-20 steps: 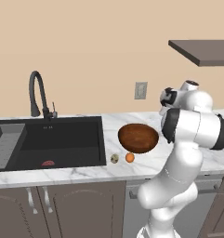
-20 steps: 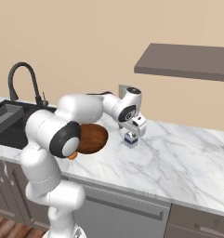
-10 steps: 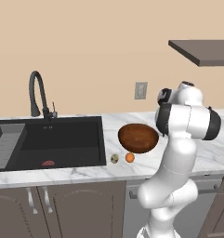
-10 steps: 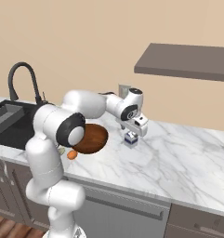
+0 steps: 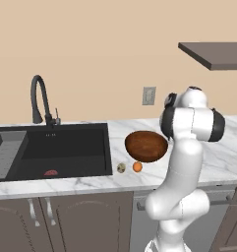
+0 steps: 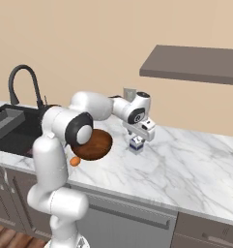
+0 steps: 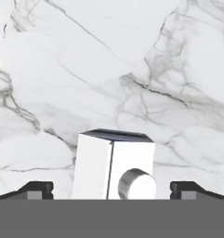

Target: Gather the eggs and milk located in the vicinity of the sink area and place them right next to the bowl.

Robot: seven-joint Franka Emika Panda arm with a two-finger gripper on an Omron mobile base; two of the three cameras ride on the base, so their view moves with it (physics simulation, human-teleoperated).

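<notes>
Milk (image 7: 114, 165) stands upright on the white marble counter (image 6: 195, 160) just beside the bowl (image 6: 96, 144), on the side of the bowl away from the sink (image 5: 61, 150). In the hand view the carton is cut off at the bottom edge: two white faces meeting at a corner, a dark blue top edge and a round grey cap low on one face are all that can be made out. From the right base view it is a small white box with blue marks, partly covered from above by the gripper (image 6: 138, 137), so its gable top cannot be seen there; in the left base view the arm's own white body hides that side of the bowl. The gripper hangs right over the carton with its jaws spread wide, one dark fingertip (image 7: 36, 189) on each side and a clear gap to the carton's faces, so nothing is held. The bowl is wide, round and dark reddish-brown with a smooth grain; the arm's elbow covers part of its rim in the right base view. Just in front of the bowl, toward the counter edge, lie the two eggs: the orange-brown egg (image 5: 137, 167) and, next to it on the sink side, the pale speckled egg (image 5: 121, 168), too small to show its markings clearly. Only the orange one shows past the arm in the right base view.
</notes>
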